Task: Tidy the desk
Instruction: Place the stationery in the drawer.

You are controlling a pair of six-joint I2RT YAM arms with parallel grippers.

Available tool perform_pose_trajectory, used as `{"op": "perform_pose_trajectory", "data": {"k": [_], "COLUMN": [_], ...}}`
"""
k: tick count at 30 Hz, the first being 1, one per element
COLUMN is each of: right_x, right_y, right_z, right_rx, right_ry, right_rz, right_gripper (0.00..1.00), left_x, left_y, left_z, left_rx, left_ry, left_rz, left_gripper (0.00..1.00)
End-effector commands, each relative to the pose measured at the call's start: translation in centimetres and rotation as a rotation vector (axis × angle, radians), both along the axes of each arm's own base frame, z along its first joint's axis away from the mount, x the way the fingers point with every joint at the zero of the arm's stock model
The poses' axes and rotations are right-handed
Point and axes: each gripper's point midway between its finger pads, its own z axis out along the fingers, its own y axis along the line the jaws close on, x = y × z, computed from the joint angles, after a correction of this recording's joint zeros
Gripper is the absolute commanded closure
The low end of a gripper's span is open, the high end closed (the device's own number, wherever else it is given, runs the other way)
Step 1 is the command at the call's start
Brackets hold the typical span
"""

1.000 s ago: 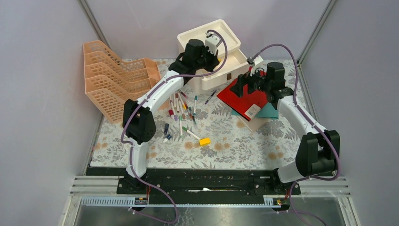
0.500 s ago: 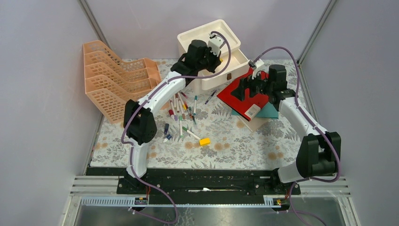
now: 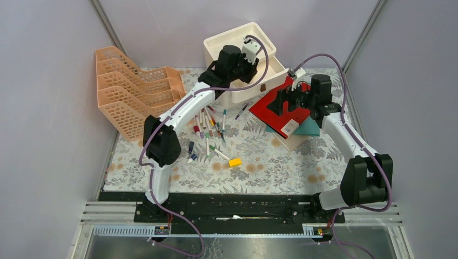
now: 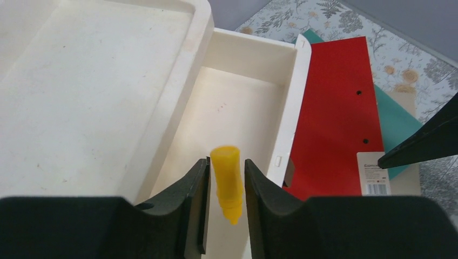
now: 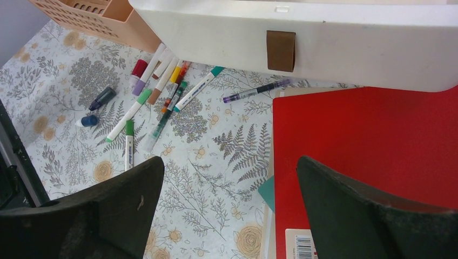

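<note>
left gripper (image 4: 227,168) over white drawer (image 4: 237,108), yellow piece (image 4: 226,181) between fingers (image 4: 195,186), cannot tell if pinched; right gripper (image 5: 229,164) spread above desk (image 5: 210,143)

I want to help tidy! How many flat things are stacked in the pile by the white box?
3: a red folder on top, a teal one poking out beneath it, a tan one lowest. More may hide under the red.

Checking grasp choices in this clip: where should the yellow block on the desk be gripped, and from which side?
Grip the yellow block across its two long faces at mid-length, coming straight down from above. It lies flat on the desk with bare cloth along both faces; a marker ends near its left end.
</note>
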Motion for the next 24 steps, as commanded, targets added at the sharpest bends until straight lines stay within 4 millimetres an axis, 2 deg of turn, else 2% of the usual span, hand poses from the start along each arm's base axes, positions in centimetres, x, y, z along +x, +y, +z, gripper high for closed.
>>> {"op": "perform_pose_trajectory", "data": {"k": [1, 8, 13, 16, 18, 19, 20, 24], "right_x": [-0.9, -1.4, -2.4, -3.7, -4.5, -4.9, -5.2, -6.6], "right_y": [0.0, -0.4, -0.2, 0.3, 0.4, 0.5, 0.6, 0.6], "right_z": [1.8, 2.1, 2.5, 2.8, 2.7, 2.7, 2.7, 2.5], "right_rx": [0.028, 0.036, 0.064, 0.091, 0.1, 0.105, 0.107, 0.106], "right_ry": [-0.039, -0.037, -0.032, -0.033, -0.026, -0.025, -0.021, -0.006], "right_rz": [0.026, 0.025, 0.074, 0.136, 0.161, 0.176, 0.186, 0.218], "right_gripper": [0.0, 0.0, 0.0, 0.0, 0.0, 0.0, 0.0, 0.0], "left_x": [-0.5, -1.4, -3.6, -5.6, -7.1, -7.8, -8.5, -10.9], "left_y": [0.0, 0.6, 2.0, 3.6, 5.1, 6.0, 6.9, 10.8], "left_z": [5.8, 7.4, 9.2, 10.1, 10.7, 10.6, 11.4, 10.5], "left_rx": [-0.086, -0.125, -0.179, -0.242, -0.287, -0.303, -0.343, -0.442], "left_ry": [-0.091, -0.085, -0.079, -0.092, -0.112, -0.116, -0.139, -0.1], "left_rz": [0.014, 0.027, 0.042, 0.067, 0.092, 0.113, 0.139, 0.233], "left_gripper": [0.64, 0.58, 0.43, 0.3, 0.13, 0.06, 0.02, 0.01]}}
